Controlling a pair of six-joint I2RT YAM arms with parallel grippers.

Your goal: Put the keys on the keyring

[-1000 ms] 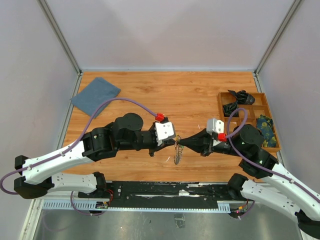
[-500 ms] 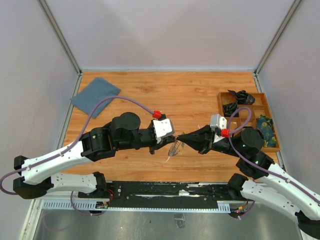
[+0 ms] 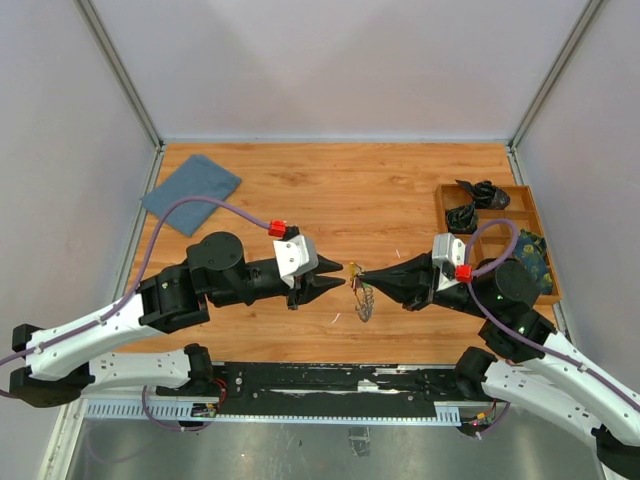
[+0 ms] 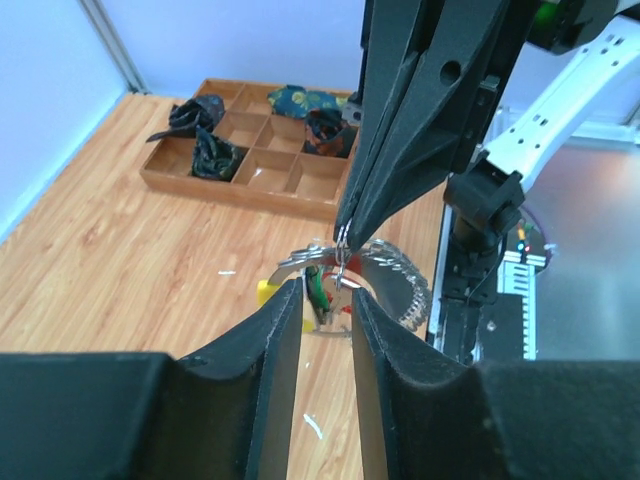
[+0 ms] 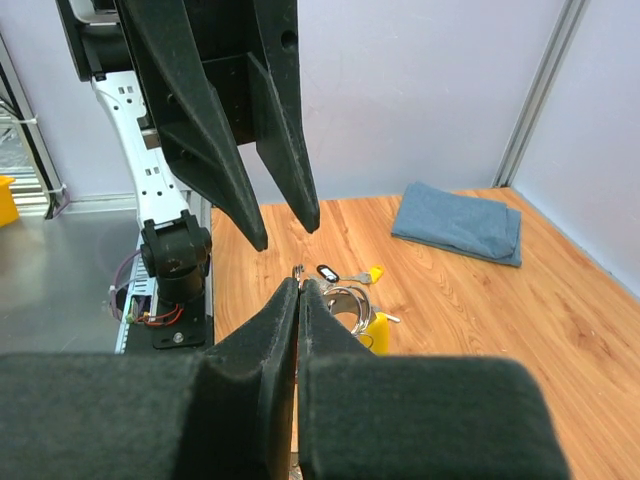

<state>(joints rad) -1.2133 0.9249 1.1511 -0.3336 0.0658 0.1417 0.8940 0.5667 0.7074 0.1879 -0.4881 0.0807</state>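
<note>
Releasing: my left pincer now spread, backed off; right pincer alone pinches keyring, probably ready for next key.

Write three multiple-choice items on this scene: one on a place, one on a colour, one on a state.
1. Seen from above, where does the tray sit?
A. Far left corner of the table
B. Right side of the table
C. Middle of the table

2. What colour is the cloth?
A. Blue
B. Red
C. Yellow

3. How is the right gripper?
A. Wide open, holding nothing
B. Shut on the cloth
C. Shut on the keyring

Answers:
1 B, the tray lies along the table's right edge, by the right arm.
2 A, the folded cloth is blue-grey.
3 C, the fingertips are pinched together on the wire, and the ring hangs below them.
</note>
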